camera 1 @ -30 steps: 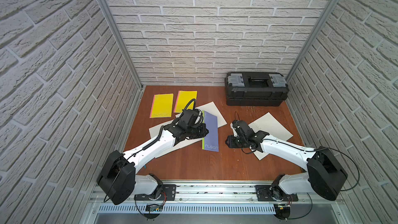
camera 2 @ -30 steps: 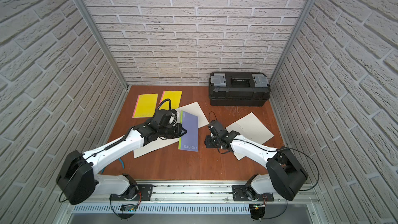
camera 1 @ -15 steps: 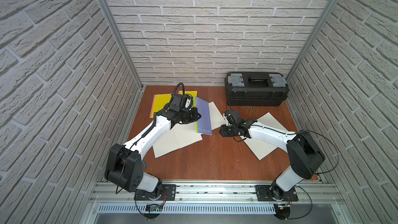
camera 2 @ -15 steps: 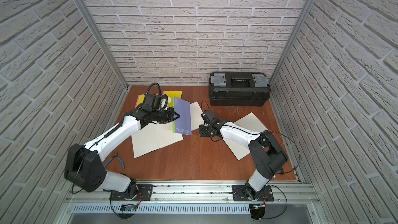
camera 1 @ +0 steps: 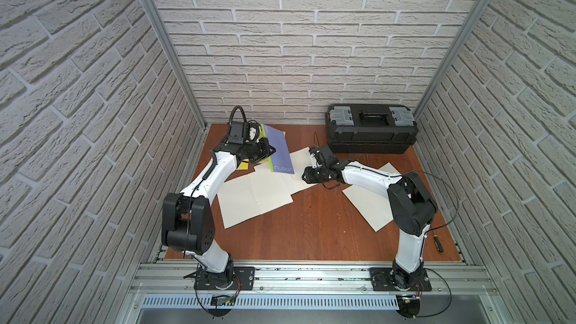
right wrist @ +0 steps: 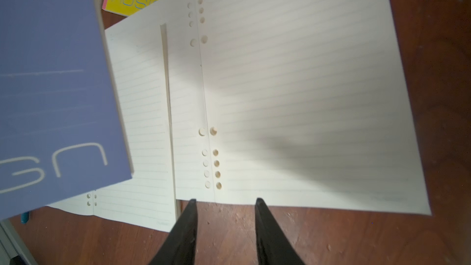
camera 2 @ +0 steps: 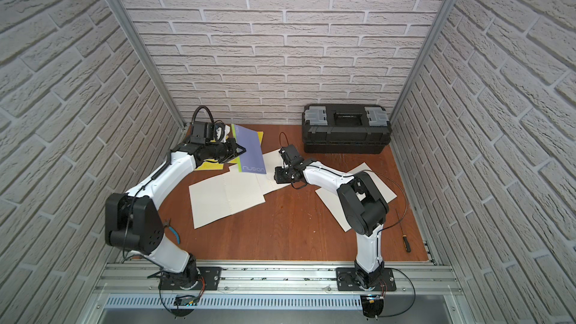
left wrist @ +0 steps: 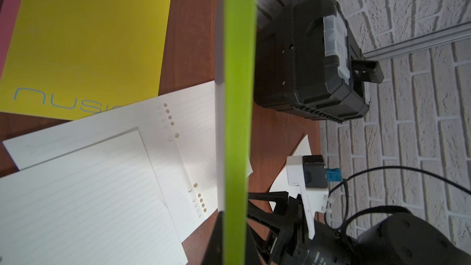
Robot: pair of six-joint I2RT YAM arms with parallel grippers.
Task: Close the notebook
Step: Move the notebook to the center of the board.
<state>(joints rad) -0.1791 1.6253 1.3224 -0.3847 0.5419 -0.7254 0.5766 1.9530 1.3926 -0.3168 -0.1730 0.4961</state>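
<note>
- Purple notebook (camera 1: 279, 147) is held lifted and tilted at 11 o'clock of table (camera 1: 311, 235), clamped by left gripper (camera 1: 271, 151).
- Right gripper (right wrist: 225, 201) is seen narrowly parted, empty, at loose sheet (right wrist: 305, 98) edge.

i see the notebook (left wrist: 238, 123) edge-on, a lime-green band straight through my view, with my left gripper (left wrist: 234, 220) clamped on it. on one side, a yellow notebook (left wrist: 89, 39) and punched, lined sheets (left wrist: 84, 195) lie on the wooden table (left wrist: 193, 34). on the other, a black toolbox (left wrist: 305, 54) stands by the brick wall (left wrist: 407, 136), and the right gripper (left wrist: 254, 205) sits close to the band, jaws apart.
</note>
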